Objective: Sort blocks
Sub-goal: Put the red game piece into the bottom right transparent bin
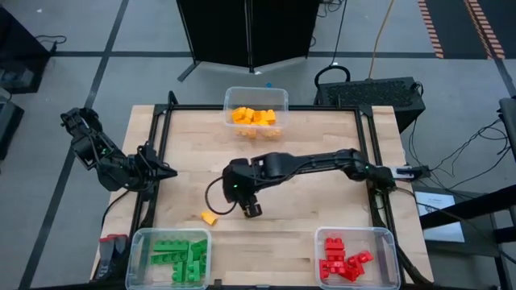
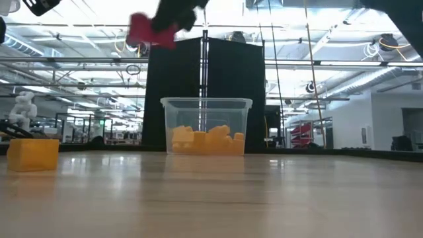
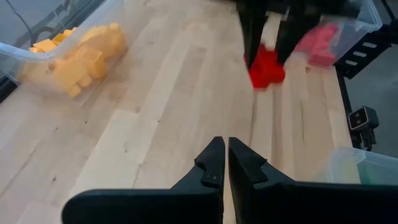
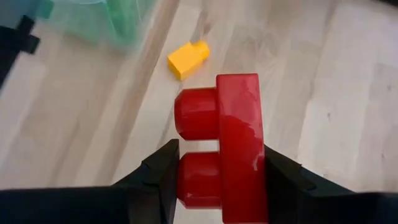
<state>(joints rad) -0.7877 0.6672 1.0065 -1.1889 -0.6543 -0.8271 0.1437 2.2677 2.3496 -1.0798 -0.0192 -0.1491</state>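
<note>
My right gripper (image 1: 251,208) hangs over the middle of the table, shut on a red block (image 4: 233,149) with two round studs. The same block shows high in the low view (image 2: 149,31) and below the dark fingers in the left wrist view (image 3: 266,68). One yellow-orange block (image 1: 210,217) lies flat on the table, left of that gripper and toward the near edge. My left gripper (image 3: 226,158) waits shut at the table's left edge (image 1: 169,171), with nothing between its fingers. My right gripper pinches the red block between its two fingers. One finger (image 4: 163,177) is on the studded side, at the nearer stud (image 4: 199,180). The other (image 4: 283,183) is on the opposite flat face. The fingers slant down from the table's right. The block is lifted clear.
A clear bin of yellow-orange blocks (image 1: 256,113) stands at the far edge. A bin of green blocks (image 1: 171,256) is at the near left corner. A bin of red blocks (image 1: 356,258) is at the near right corner. Bare wood lies between them.
</note>
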